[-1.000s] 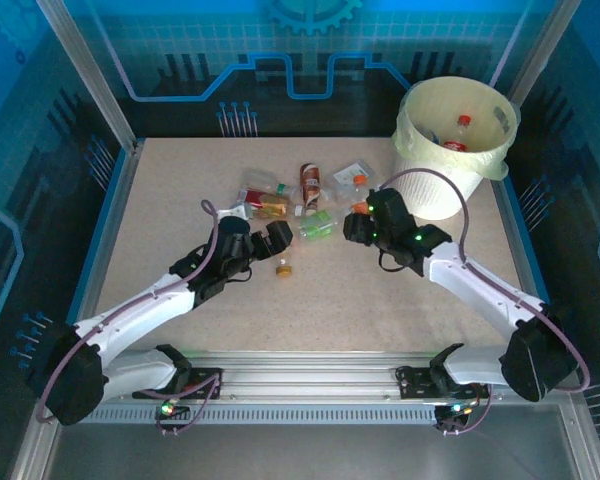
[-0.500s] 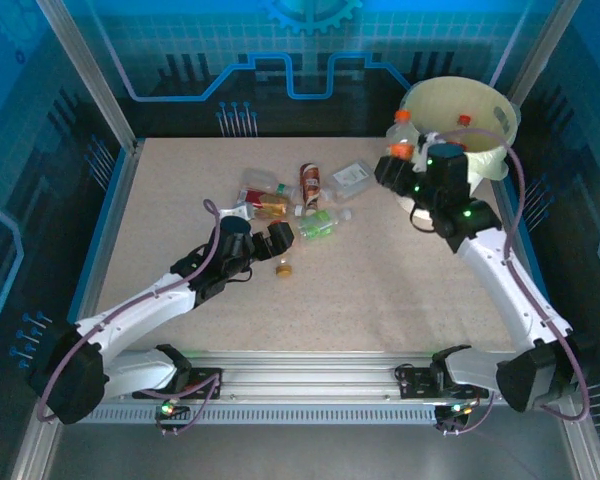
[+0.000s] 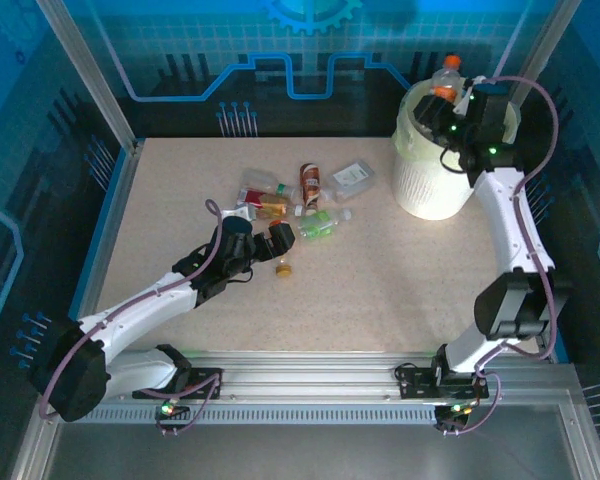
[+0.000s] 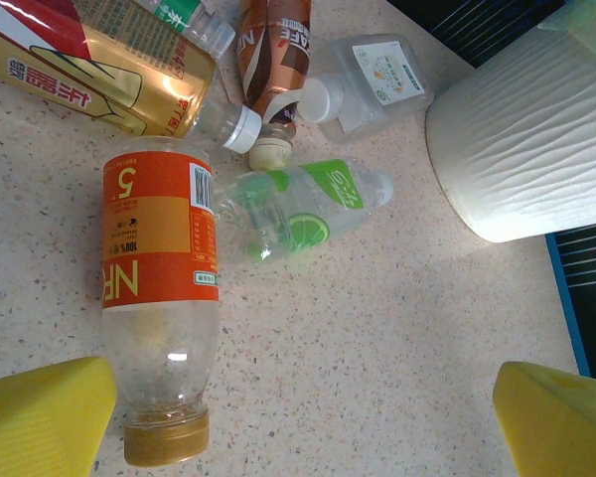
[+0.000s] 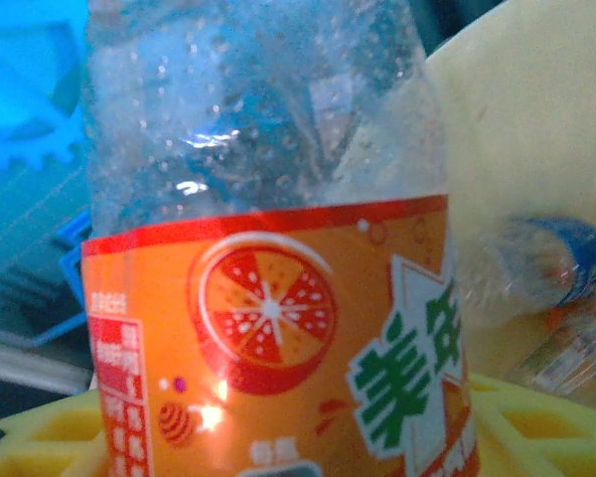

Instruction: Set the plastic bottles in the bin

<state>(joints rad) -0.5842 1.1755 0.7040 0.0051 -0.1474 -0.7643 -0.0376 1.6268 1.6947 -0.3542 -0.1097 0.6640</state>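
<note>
Risen from the bin's 9 o'clock side, the right gripper (image 3: 448, 97) now hangs over the bin (image 3: 425, 190) at its 12 o'clock rim, clamped on an orange-labelled bottle (image 3: 446, 70) — meanwhile the left gripper (image 3: 277, 240), fingers apart, hovers at 7 o'clock of the loose bottles (image 3: 300, 200) on the table (image 3: 380, 290)

Speckled beige tabletop (image 3: 380, 300), blue edging strip (image 3: 105, 235) along its sides, aluminium frame posts (image 3: 88, 75), blue back panel (image 3: 180, 50) with gear motif, possibly translucent, cool blue-tinted light.
</note>
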